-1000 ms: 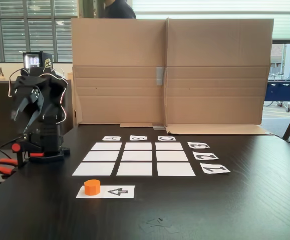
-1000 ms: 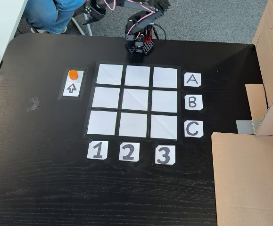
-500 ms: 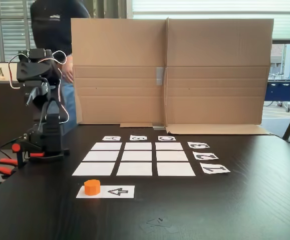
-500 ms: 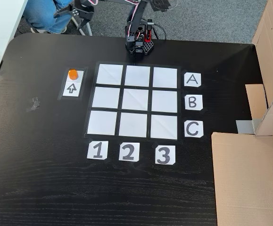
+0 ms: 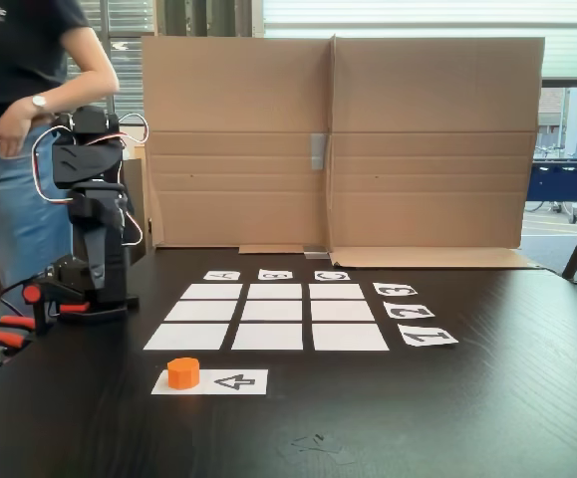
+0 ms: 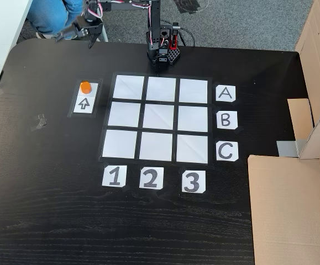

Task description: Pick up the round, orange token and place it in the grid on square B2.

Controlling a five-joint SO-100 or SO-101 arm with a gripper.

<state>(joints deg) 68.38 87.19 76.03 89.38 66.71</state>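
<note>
Token (image 6: 85, 86) sitting on the white arrow card (image 6: 84, 102), just left of the grid (image 6: 158, 118) in the high fixed view.
Gripper (image 6: 78, 33) is hanging past the table's (image 6: 49, 193) far edge — empty, touching nothing, opening hard to judge — well apart from the short, flat-topped orange cylinder; square B2 (image 6: 159, 117) is lying bare.

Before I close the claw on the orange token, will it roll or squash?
The token looks like a short, hard plastic cylinder, so probably stiff and light. It stands flat on the arrow card, so rolling seems unlikely unless tipped. Smooth sides might slip.
</note>
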